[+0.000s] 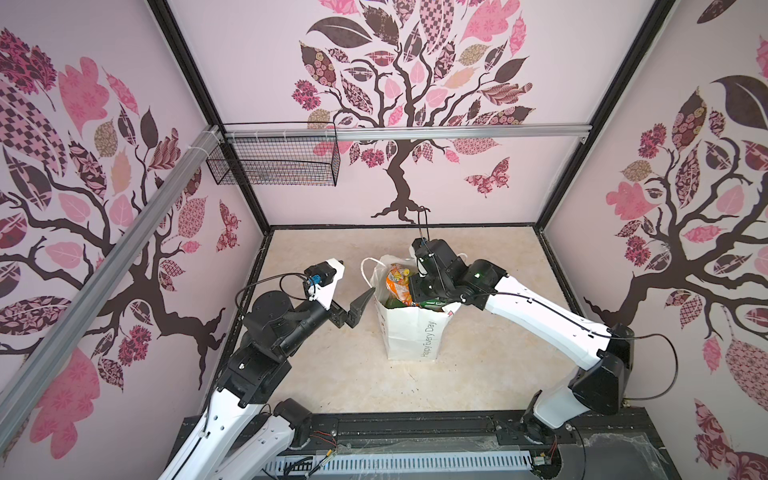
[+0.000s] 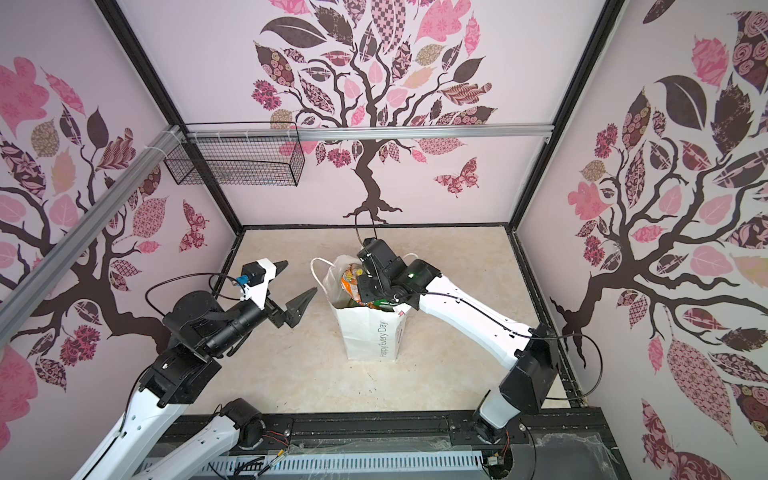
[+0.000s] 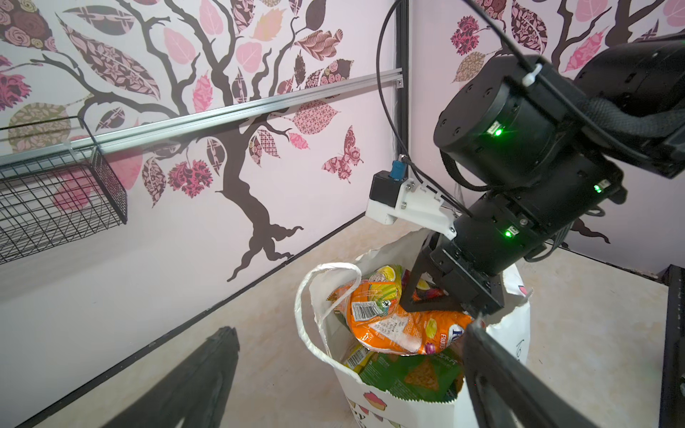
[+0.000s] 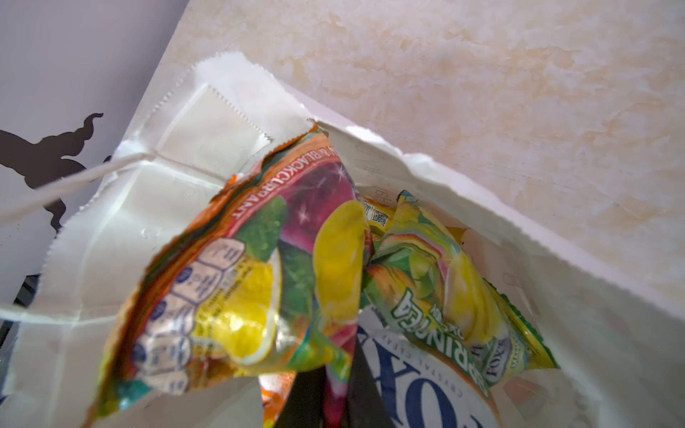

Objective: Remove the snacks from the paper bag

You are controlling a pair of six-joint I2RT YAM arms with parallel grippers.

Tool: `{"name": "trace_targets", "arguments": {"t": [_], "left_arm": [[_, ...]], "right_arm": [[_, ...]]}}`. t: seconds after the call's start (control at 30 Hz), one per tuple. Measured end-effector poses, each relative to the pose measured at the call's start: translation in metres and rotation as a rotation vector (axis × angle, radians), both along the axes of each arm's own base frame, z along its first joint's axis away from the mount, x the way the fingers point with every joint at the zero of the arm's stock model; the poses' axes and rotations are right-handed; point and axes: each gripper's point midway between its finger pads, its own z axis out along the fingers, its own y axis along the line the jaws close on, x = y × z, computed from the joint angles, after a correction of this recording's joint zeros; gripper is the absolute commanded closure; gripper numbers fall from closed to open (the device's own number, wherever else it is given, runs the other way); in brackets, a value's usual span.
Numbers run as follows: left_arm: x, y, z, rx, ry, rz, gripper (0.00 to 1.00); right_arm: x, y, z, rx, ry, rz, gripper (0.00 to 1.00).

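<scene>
A white paper bag (image 1: 411, 332) stands upright near the middle of the bench (image 1: 478, 374), full of snacks (image 3: 404, 374). The right gripper (image 4: 333, 374) reaches into its mouth, jaws clenched on an orange snack packet (image 3: 393, 326). The left gripper (image 1: 356, 277) hangs just beside the bag, jaws released, empty.
</scene>
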Motion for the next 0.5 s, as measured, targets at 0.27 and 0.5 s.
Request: {"name": "trace_targets", "arguments": {"t": [0.27, 0.5], "left_arm": [[-0.001, 0.003, -0.001, -0.004, -0.008, 0.013, 0.04], [0.001, 0.009, 0.0, -0.021, -0.004, 0.05, 0.01]], "right_arm": [[-0.006, -0.006, 0.031, 0.062, -0.055, 0.0, 1.0], [-0.014, -0.016, 0.073, 0.15, -0.136, -0.001, 1.0]]}}
